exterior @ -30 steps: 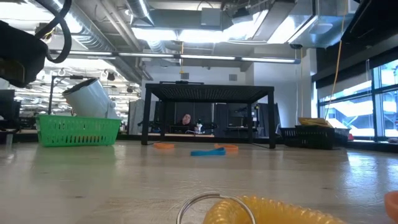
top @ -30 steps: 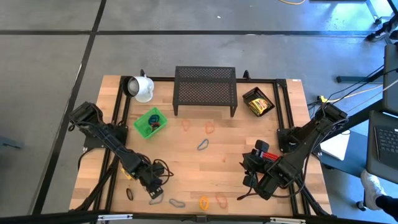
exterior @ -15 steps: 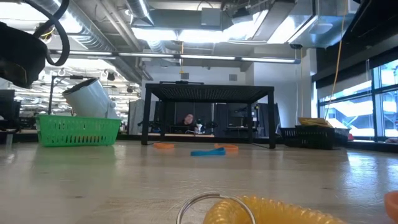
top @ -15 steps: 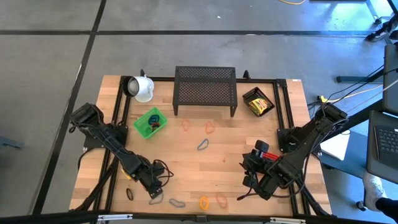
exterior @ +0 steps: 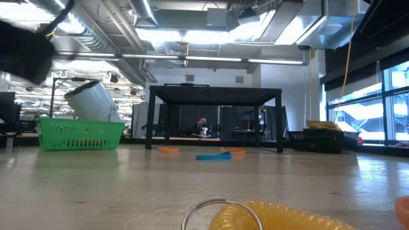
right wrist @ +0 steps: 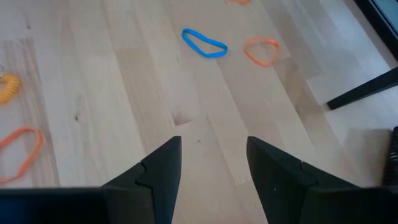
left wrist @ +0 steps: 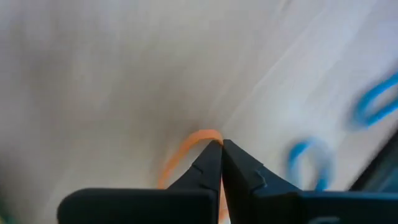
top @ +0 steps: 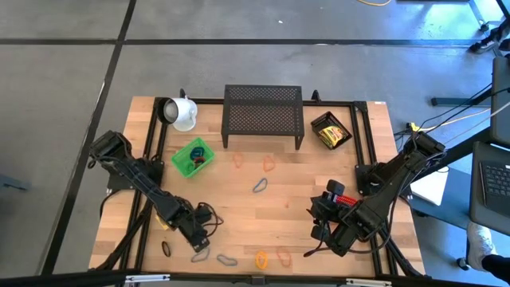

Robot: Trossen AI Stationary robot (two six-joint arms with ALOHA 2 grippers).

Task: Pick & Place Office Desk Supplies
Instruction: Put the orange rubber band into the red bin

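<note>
Wooden table (top: 239, 199) carries scattered loops. Your left gripper (left wrist: 221, 147), near the front-left, is clenched on a thin orange rubber loop (left wrist: 186, 149). It looks light and soft; take its edge. Your right gripper (right wrist: 212, 149) waits released, front-right.
</note>
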